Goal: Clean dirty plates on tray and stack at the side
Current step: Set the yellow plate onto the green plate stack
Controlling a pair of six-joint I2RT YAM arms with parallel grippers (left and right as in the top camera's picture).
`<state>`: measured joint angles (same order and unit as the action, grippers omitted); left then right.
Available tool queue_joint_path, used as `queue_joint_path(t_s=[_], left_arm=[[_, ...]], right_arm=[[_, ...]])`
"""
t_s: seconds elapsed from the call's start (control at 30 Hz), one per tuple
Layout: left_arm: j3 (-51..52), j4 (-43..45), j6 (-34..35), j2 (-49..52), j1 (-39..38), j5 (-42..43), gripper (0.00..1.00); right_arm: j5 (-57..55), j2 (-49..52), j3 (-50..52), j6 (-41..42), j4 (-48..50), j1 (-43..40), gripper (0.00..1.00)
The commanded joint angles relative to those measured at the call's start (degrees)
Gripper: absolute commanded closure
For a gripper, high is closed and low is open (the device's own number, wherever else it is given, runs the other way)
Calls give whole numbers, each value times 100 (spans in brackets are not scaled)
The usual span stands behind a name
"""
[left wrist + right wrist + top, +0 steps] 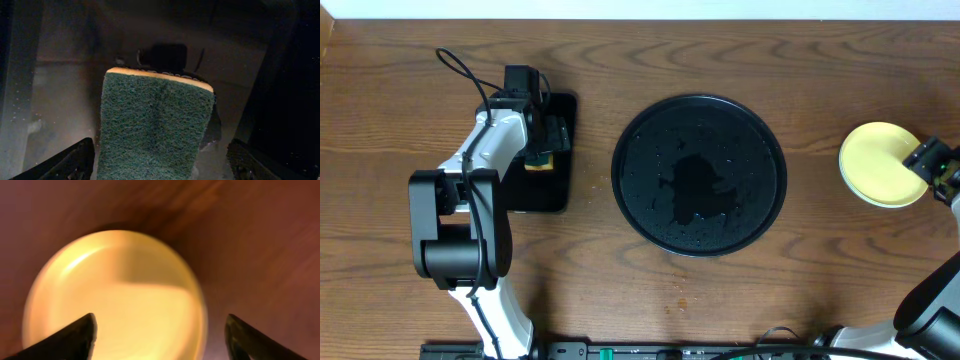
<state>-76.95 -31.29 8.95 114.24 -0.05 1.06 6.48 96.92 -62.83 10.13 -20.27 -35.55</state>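
Seeing left gripper (160,161) hovering over green sponge (155,125) on rectangular tray (545,195), left part of table (720,50), fingers spread clear of it. Seeing right gripper (160,335) hovering over yellow plate (880,163) by table's right edge, fingers spread, pinching nothing. Seeing round tray (700,120) sitting mid-table, wet-looking.

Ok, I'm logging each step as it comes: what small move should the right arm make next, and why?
Probably lift the right claw straight up, clear of the pale yellow plate. Its jaws stand wide open above the plate, which lies on the table right of the round black tray. That tray shows only wet patches, no plates.
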Motion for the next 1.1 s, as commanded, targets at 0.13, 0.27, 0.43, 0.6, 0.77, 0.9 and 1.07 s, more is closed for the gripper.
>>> queue_joint_path(t_s=[0.13, 0.27, 0.43, 0.6, 0.77, 0.9, 1.07], left_arm=[[24, -13, -37, -7, 31, -90, 15], [24, -13, -37, -7, 31, -90, 15], [24, -13, -37, -7, 31, -90, 14], [24, -13, -37, -7, 31, -90, 15], [24, -13, -37, -7, 31, -90, 15], [24, -13, -37, -7, 31, -90, 15], [24, -13, -37, -7, 31, -90, 15]], right_arm=[[1327, -730, -125, -33, -197, 476, 1], [1351, -1178, -125, -31, -564, 909, 1], [1349, -1342, -122, -31, -1259, 1187, 1], [1344, -1335, -118, -31, -1451, 1196, 1], [1344, -1335, -118, -33, -1449, 1196, 1], [1346, -1335, -118, -31, -1451, 1196, 1], [1346, -1335, -118, -31, -1451, 1196, 1]])
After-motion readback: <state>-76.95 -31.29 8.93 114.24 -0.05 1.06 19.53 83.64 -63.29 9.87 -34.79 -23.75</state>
